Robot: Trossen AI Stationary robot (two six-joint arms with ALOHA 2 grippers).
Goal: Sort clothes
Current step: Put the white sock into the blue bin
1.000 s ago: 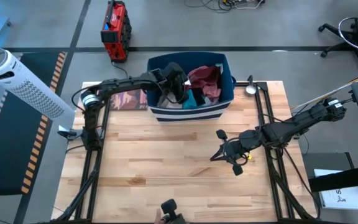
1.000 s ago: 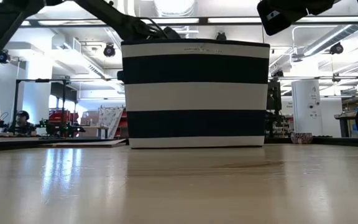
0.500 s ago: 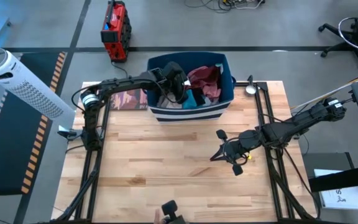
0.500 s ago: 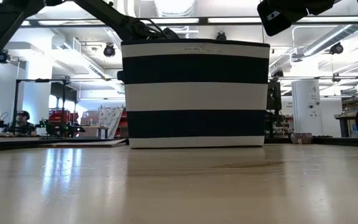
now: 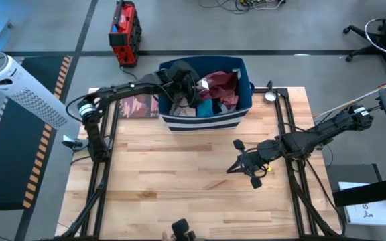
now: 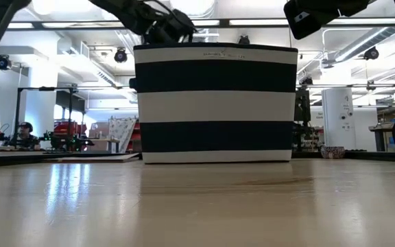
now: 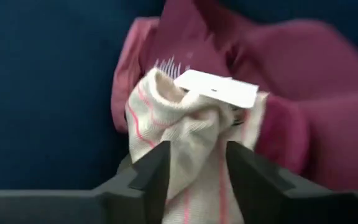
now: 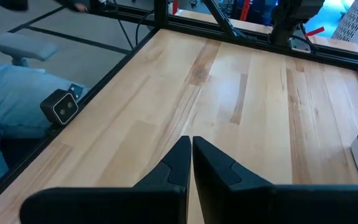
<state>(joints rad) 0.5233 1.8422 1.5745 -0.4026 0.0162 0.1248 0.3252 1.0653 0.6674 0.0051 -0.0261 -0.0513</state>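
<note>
While over bin, left claw opens at cream garment.

A dark blue bin banded with white stripes is sitting at 12 o'clock on the pale, blond-grained wooden surface. Inside it, a maroon garment is showing beside a teal piece and a pink piece. The black left pincer is framing a cream cloth with thin pink stripes, a white tag lying on top. The right pincer is showing black against the wood. A red case is standing on the grey floor.
</note>
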